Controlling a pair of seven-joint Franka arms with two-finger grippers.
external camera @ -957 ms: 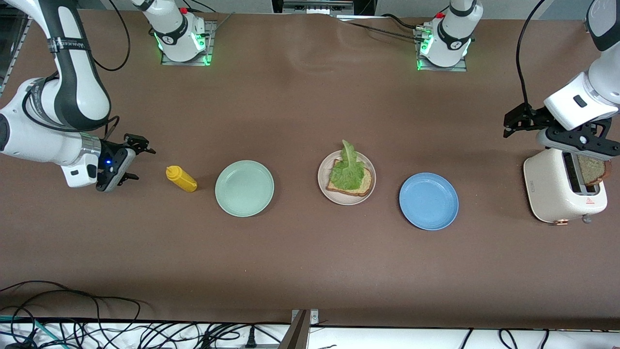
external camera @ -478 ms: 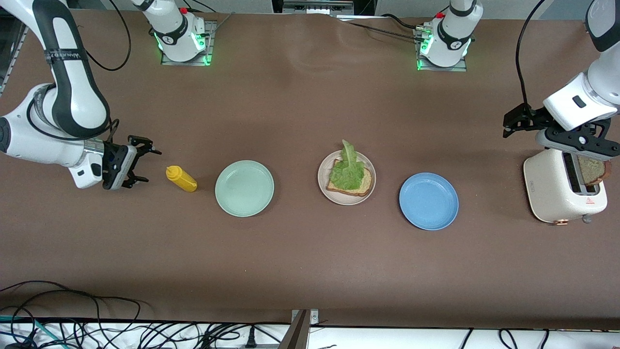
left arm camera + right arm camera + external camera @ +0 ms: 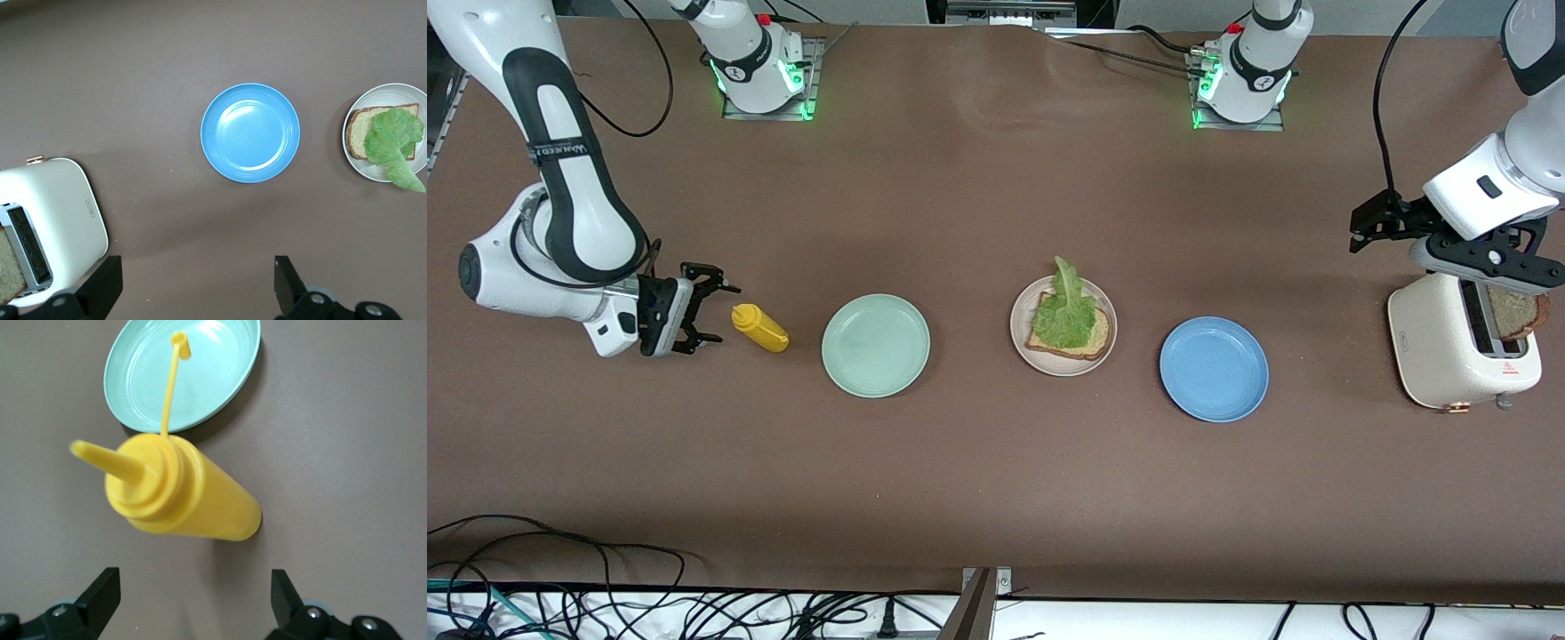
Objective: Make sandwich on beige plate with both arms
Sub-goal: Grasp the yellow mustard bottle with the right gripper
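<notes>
The brown counter (image 3: 978, 462) runs the full width of the room, and at the left arm's end of it stands a cream toaster (image 3: 1449, 351) with a slice of brown bread (image 3: 1516, 313) poking up out of its slot. The left hand (image 3: 1480, 258) hangs right over the toaster; in the left wrist view its two black fingers (image 3: 288, 287) are spread wide apart and hold nothing. At the right arm's end, the right hand (image 3: 703, 311) sits low just beside the yellow mustard bottle (image 3: 759, 327), fingers (image 3: 285, 593) spread wide on either side of the bottle's line and not touching it. The bottle stands upright, its nozzle up, its cap dangling on a thin strap toward the mint-green plate (image 3: 876, 345). That plate lies between the bottle and the beige plate (image 3: 1021, 340), with the blue plate (image 3: 1214, 369) between the beige plate and the toaster, all well apart from one another. The sandwich (image 3: 1072, 327) is half built in the middle of the counter on the beige plate: one square slice lies flat, sitting slightly askew, with a ruffled lettuce leaf (image 3: 1065, 307) on top. The leaf's long axis runs away from the front camera, its narrow tip reaching over the plate's rim toward the robots' bases.
</notes>
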